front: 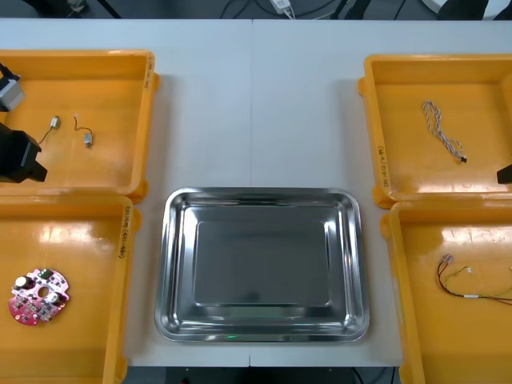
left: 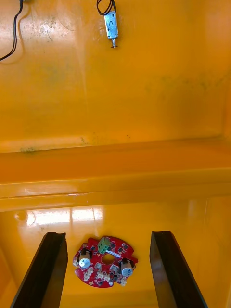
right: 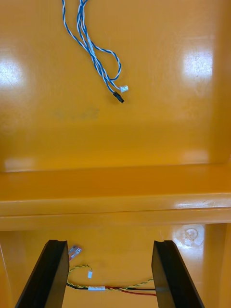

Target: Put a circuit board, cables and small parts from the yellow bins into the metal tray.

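We've got our right gripper (right: 109, 243) hanging over a bin (right: 204, 255), black fingers (right: 48, 274) spread wide with nothing held. A red and yellow cable (right: 113, 288) lies on the bin floor between the fingers, one small plug just beside a finger. Beyond the two bin walls, which touch side by side, the next bin (right: 159, 120) holds a twisted blue and white cable (right: 91, 48), its two plug ends lying close together.

Bright glare on yellow bins (front: 76, 240)
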`<state>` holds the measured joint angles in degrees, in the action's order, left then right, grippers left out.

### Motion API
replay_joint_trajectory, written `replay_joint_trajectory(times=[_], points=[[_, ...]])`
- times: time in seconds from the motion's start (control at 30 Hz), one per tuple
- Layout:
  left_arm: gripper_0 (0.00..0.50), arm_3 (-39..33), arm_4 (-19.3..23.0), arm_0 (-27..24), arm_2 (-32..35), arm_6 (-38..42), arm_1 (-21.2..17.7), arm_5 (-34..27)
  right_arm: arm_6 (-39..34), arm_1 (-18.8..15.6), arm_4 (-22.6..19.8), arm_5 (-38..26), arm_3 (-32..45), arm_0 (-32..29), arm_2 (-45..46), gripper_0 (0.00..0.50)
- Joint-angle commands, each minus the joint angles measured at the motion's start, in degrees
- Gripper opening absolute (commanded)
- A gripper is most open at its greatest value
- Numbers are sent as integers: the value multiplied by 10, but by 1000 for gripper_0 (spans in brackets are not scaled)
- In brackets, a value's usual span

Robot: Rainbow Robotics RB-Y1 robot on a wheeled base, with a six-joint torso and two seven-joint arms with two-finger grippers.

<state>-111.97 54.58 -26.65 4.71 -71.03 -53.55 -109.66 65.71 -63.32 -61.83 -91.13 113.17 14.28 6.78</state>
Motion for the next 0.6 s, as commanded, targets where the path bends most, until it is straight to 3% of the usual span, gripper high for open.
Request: replay_joint_trajectory(times=[0.03,0.6], points=[[500,-17,0,7,16,5,2,1,-29,5,-2,4,14,-6,20,500],[500,-17,0,7,16,5,2,1,-29,5,-2,4,14,-6,20,500]])
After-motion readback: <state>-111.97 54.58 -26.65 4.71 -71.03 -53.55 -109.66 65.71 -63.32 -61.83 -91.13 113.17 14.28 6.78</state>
